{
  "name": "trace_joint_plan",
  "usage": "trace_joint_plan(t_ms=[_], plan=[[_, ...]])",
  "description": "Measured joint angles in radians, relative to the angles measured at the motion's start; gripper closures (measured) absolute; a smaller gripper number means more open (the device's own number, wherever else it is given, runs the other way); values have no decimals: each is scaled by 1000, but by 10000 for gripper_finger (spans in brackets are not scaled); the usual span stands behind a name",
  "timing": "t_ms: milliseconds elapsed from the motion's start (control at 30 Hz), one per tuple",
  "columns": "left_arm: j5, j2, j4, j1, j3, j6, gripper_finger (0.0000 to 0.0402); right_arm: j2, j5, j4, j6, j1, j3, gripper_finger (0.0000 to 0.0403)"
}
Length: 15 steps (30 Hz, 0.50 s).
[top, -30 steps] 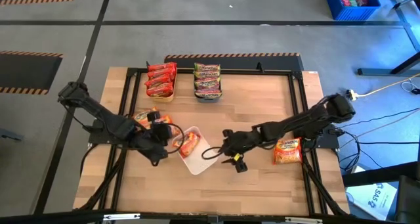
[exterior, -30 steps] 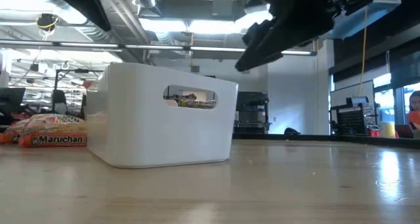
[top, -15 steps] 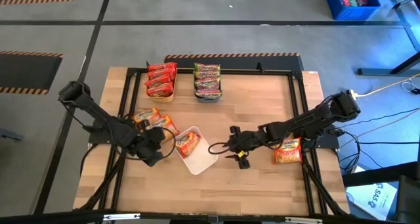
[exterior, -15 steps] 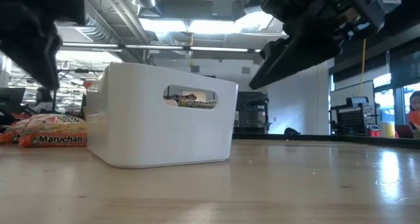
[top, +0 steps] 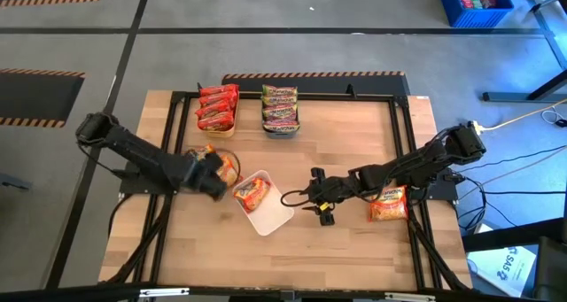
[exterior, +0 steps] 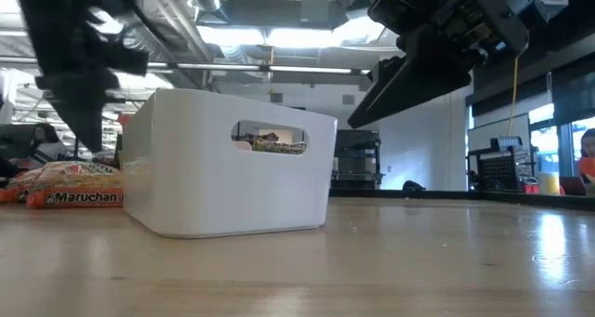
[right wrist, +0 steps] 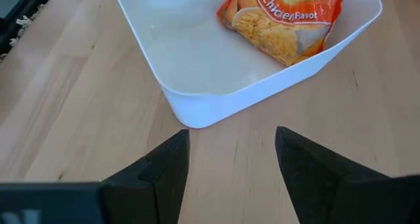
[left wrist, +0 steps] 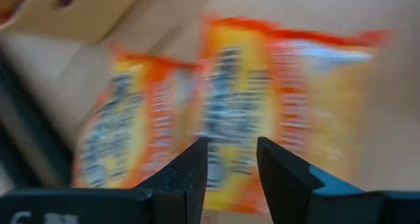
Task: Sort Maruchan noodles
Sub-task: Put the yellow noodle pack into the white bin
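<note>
Left end effector (left wrist: 231, 159), jaws narrow and empty, hovers over two loose orange noodle packets (top: 221, 166) on the table (top: 354, 249) beside the white tray (top: 275, 220); they look light, crinkly, slippery, so pinch an edge seam; right end effector (right wrist: 231, 159) idles open.

The pale, light-grained wooden worktop (top: 354, 151) has a black frame. On it a plain white plastic tray (top: 270, 215) holds an orange crinkly noodle packet (top: 252, 193) printed yellow and white. Red packets (top: 216, 107) fill a yellow tray (top: 226, 132); green-edged packets (top: 280, 107) fill a blue-grey tray (top: 281, 130). Another orange packet (top: 388, 205) has yellow-and-red printing.
</note>
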Motion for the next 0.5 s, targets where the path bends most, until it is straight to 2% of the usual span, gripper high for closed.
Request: trace_joint_plan(t_ms=[267, 500], plan=[[173, 0, 24, 347, 0, 324, 277, 0, 0, -2, -1, 0, 0, 192], [354, 0, 82, 538, -24, 509, 277, 2, -11, 6, -1, 0, -8, 192]])
